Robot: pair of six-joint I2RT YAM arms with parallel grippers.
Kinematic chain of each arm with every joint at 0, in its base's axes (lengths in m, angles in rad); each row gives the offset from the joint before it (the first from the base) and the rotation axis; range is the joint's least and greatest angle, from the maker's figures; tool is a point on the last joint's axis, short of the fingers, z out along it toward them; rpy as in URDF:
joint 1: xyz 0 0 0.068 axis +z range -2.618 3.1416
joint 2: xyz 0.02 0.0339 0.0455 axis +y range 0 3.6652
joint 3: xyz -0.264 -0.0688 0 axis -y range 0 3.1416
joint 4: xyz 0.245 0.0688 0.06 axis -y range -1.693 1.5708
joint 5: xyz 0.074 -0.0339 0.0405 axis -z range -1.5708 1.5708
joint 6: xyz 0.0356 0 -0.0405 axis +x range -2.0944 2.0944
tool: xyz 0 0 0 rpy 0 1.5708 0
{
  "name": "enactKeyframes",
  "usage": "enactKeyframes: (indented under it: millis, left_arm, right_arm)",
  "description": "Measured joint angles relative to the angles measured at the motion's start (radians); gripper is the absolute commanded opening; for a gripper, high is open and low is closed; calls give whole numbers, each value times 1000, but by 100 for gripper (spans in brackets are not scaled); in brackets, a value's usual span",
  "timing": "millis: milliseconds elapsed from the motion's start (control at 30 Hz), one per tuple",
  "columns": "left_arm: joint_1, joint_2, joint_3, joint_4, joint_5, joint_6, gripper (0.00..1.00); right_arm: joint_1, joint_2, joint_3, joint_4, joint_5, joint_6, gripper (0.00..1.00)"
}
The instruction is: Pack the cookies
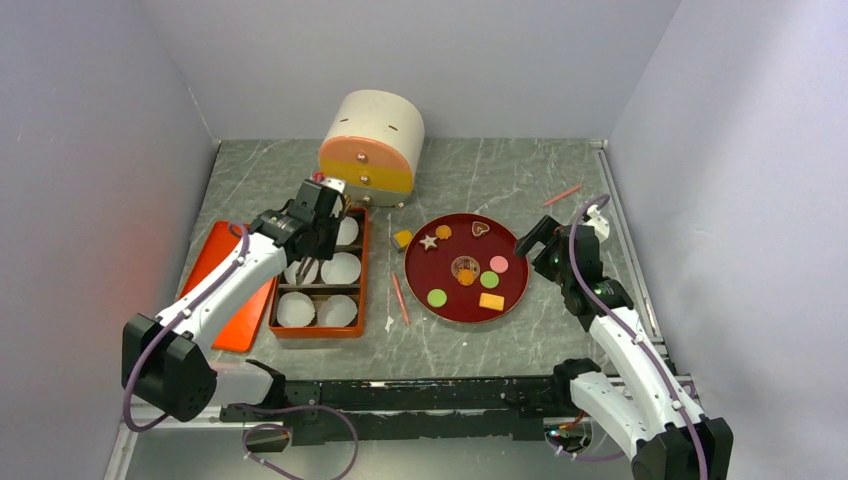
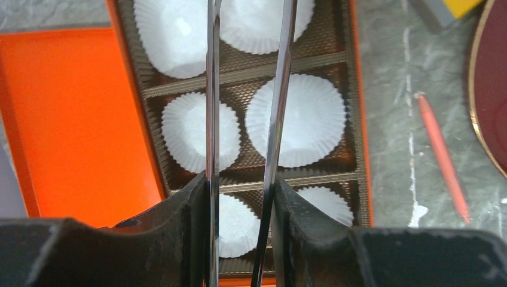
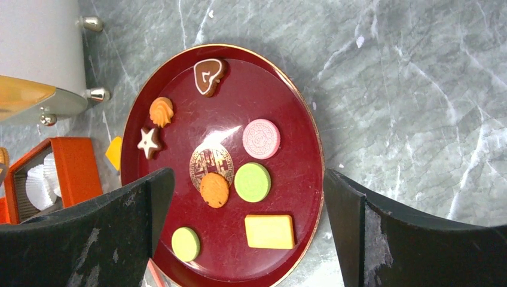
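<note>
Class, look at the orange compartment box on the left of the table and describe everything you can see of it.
The orange box lies open and flat on the grey table, its orange lid beside it on the left. A brown ribbed insert divides it into compartments, each holding two white pleated paper liners. No cookies show inside. The left gripper hovers above it, fingers slightly apart.

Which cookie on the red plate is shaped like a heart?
The brown heart cookie with white icing, at the plate's rim next to the orange swirl cookie. The others are rounds, a star and a rectangle.
</note>
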Motion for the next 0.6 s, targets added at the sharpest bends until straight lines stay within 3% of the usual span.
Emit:
enactKeyframes:
  millis: [367, 600]
  left_arm:
    - [161, 30, -18, -11, -21, 6, 25]
    - [203, 87, -24, -13, -26, 6, 26]
  right_arm:
    - [0, 0, 0, 13, 1, -40, 100]
    - [0, 0, 1, 29, 1, -61, 100]
